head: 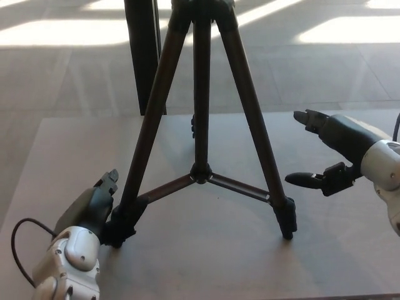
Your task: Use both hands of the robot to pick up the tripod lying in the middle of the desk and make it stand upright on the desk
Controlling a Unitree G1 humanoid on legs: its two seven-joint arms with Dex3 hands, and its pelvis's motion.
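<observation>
While the tripod (203, 134) stands mid-desk (50, 156), right hand (331, 156) spread clear, I would ease my left hand (94, 209), fingers apart beside the near-left foot, away without nudging.

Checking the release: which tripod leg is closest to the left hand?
The tripod's front-left leg; its foot sits beside the left hand. The other two stand farther right.

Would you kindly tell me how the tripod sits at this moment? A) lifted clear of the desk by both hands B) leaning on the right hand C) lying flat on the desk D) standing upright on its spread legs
D: the tripod stands on the desk with its legs spread, and the right hand is open and apart from it.
</observation>
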